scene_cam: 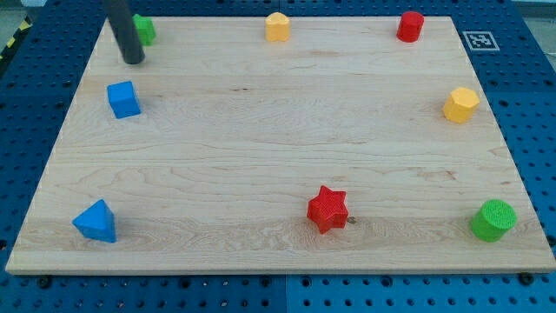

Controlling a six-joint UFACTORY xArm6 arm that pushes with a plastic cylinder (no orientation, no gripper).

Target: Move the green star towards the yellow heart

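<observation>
Your rod comes down from the upper left of the frame; my tip [133,61] sits on the board just left of and below the green block [143,29], and you can't tell if they touch. No pincer here, just the bare rod, gripping nothing. That green block is half hidden behind the rod, so its star shape can't be confirmed.

Along the top edge you see a yellow block [277,27] at centre, shape too small to call a heart for sure, and a red cylinder [410,25] further right. The board between green and yellow lies bare.

Others: blue cube [123,99] below the tip, blue triangular block [95,221] lower left, red star [327,209] bottom centre, green cylinder [493,219] lower right, yellow hexagonal block [461,104] at right edge.

Surface is a pale wooden board [261,148] on a blue perforated table [530,87]. A black-and-white marker tag [479,40] sits upper right. Rod's upper part is cut off by the frame.
</observation>
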